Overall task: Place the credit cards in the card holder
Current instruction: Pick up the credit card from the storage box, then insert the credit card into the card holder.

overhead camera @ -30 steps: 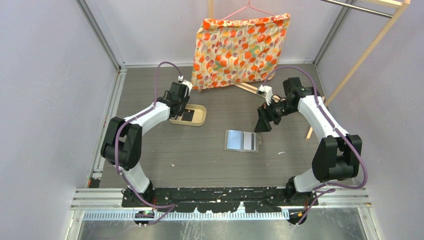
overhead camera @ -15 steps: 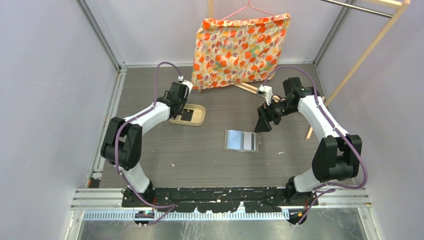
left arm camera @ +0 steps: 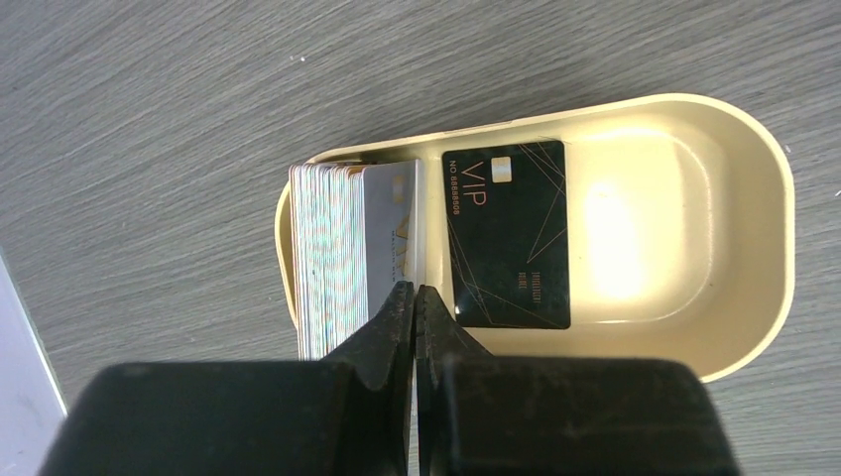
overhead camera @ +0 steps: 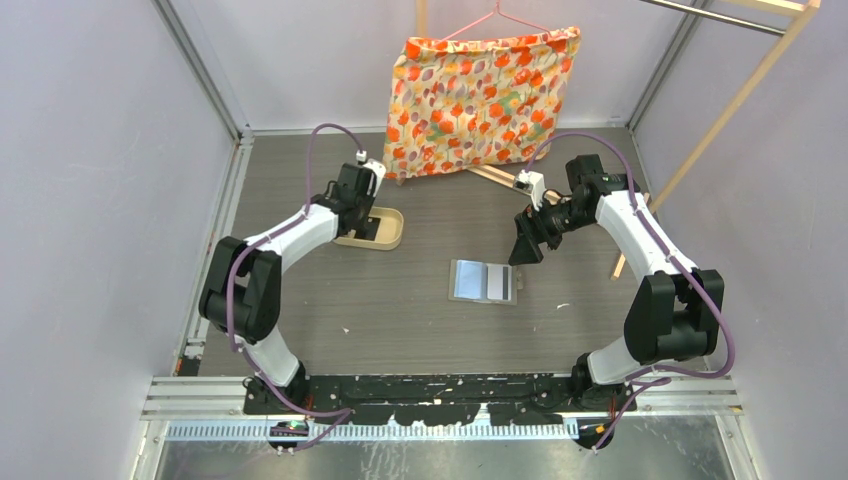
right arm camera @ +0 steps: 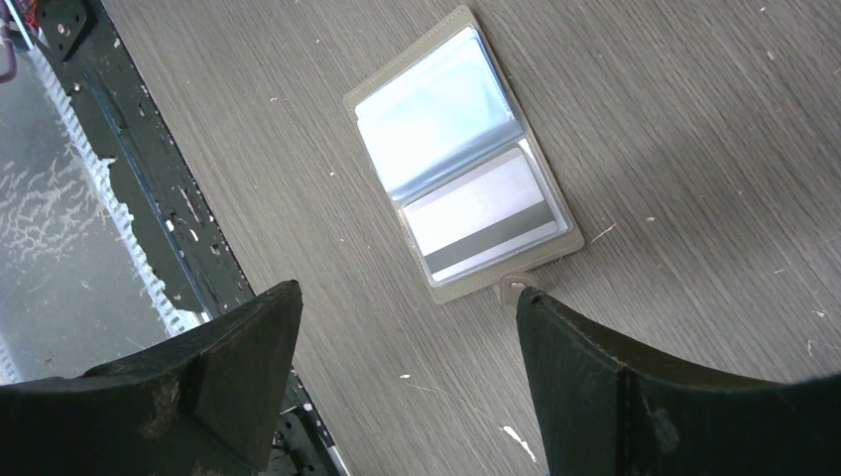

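A tan oval tray (left arm camera: pixel 774 178) holds the credit cards. A black VIP card (left arm camera: pixel 508 233) lies flat in it, and a stack of pale cards (left arm camera: pixel 327 248) stands on edge at its left end. My left gripper (left arm camera: pixel 414 290) is shut on the right edge of the stack's front grey card (left arm camera: pixel 390 223); a thin pale edge shows between the fingers. From above, the left gripper (overhead camera: pixel 362 212) covers the tray's left end. The card holder (overhead camera: pixel 483 281) lies open on the table, a white striped card (right arm camera: pixel 481 213) in one clear pocket. Just behind it my right gripper (right arm camera: pixel 407 293) hovers open, holding nothing.
A floral cloth (overhead camera: pixel 480 100) hangs on a hanger at the back. A wooden rack (overhead camera: pixel 720 110) leans along the right wall. The black base rail (right arm camera: pixel 149 198) runs along the table's near edge.
The left gripper's jaws have closed on the grey card in the tray, and the tray has shifted slightly left. The right arm has not moved.
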`<action>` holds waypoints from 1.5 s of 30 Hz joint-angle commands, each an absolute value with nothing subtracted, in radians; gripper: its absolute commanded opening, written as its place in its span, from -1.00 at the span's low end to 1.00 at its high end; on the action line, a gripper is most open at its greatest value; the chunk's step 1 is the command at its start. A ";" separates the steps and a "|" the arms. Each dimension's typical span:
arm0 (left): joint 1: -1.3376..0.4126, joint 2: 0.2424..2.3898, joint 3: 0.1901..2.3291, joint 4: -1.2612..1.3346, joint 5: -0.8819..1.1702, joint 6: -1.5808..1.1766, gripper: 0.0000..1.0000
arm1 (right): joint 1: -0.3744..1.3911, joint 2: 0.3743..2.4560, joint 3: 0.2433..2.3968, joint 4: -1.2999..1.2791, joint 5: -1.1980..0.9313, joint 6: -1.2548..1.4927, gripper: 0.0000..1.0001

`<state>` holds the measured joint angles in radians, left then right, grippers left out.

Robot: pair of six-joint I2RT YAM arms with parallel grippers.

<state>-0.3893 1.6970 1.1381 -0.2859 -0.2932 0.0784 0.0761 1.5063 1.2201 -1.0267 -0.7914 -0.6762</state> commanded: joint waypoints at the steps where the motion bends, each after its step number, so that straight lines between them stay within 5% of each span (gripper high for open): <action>1: -0.383 1.648 1.137 -0.272 -0.264 0.066 -0.99 | 0.072 1.500 1.252 -1.034 -0.813 -0.690 0.67; 17: -0.384 1.581 1.142 -0.291 -0.140 0.020 -0.99 | 0.073 1.490 1.255 -1.045 -0.832 -0.696 0.67; 27: -0.385 1.387 1.074 -0.170 0.211 -0.142 -0.99 | 0.074 1.468 1.250 -1.046 -0.914 -0.678 0.66; 36: -0.402 1.320 0.895 0.288 0.605 -0.534 -1.00 | 0.074 1.429 1.212 -0.965 -1.008 -0.553 0.66; 41: -0.479 1.308 0.787 0.548 0.578 -0.724 -0.99 | 0.074 1.378 1.172 -0.851 -1.080 -0.377 0.66; 45: -0.572 1.304 0.744 0.676 0.450 -0.820 -0.99 | 0.070 1.300 1.053 -0.513 -1.114 -0.031 0.64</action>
<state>-0.5037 1.3388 0.7605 0.4030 0.5144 -0.6647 0.0761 1.3895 1.1427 -0.8425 -1.0359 -0.3851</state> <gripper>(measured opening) 0.010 0.829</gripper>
